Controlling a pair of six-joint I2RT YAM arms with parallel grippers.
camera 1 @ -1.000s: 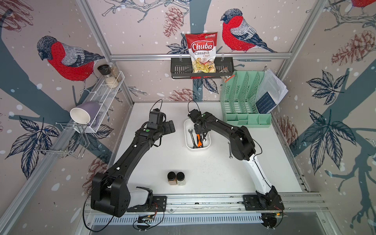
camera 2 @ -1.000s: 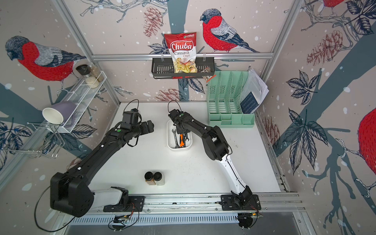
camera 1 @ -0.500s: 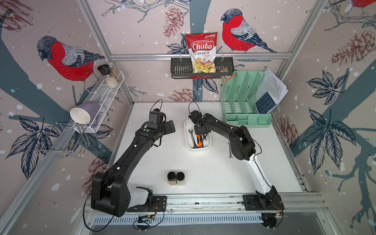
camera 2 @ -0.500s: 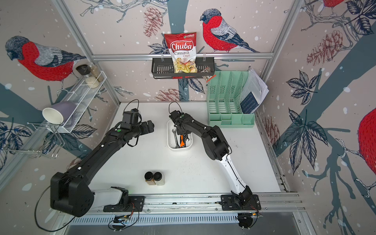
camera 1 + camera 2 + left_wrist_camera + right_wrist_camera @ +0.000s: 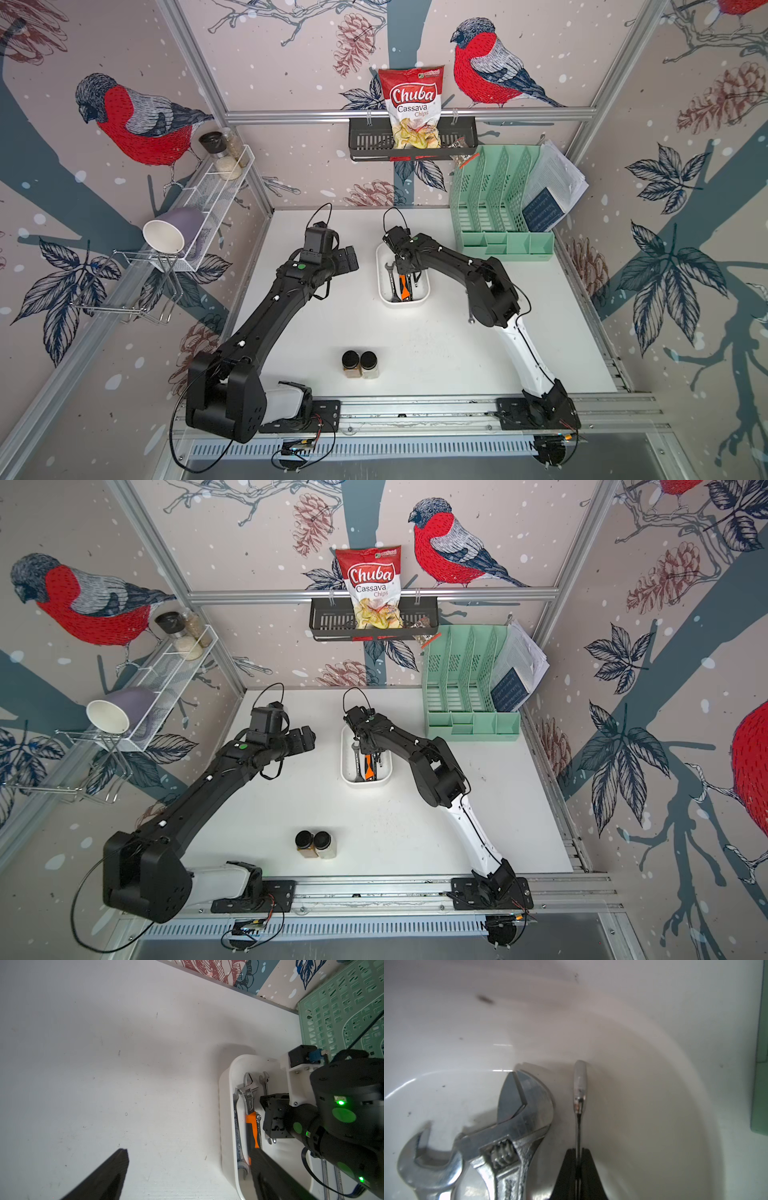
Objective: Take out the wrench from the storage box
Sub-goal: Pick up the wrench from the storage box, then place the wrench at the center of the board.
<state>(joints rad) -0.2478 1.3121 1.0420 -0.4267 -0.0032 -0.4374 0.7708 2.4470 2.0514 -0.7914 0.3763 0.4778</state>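
The thin wrench (image 5: 580, 1080) sits inside the storage box (image 5: 403, 304), turned up on its narrow edge, its head close to the curved end wall of the white tray. The right gripper (image 5: 578, 1152) reaches down into the box with its jaws pinched tight on the wrench's slim shank; whether the tool is clear of the floor of the box cannot be told. Just beside it lies an adjustable wrench (image 5: 517, 1126) with an orange handle, its head resting across the forked end of an open-ended spanner (image 5: 425, 1159) that runs along the box's wall on the left arm's side. In both top views the box stands near the middle of the white tabletop (image 5: 436, 353), lengthwise from front to back, with the right arm bent over it. The left gripper (image 5: 349, 259) hovers above the bare tabletop next to the box, apart from it, its jaws spread wide and holding nothing. Toward the front edge stand two dark-lidded spice jars (image 5: 360, 365), touching each other. At the back right corner is a mint-green file organiser (image 5: 498, 216) with papers in its end slot. On the back wall a black perforated wall shelf (image 5: 370, 143) holds a bag of Chuba cassava chips (image 5: 413, 104), and a white wire shelf (image 5: 216, 191) along the side wall carries a lilac mug (image 5: 174, 232) lying on its side.
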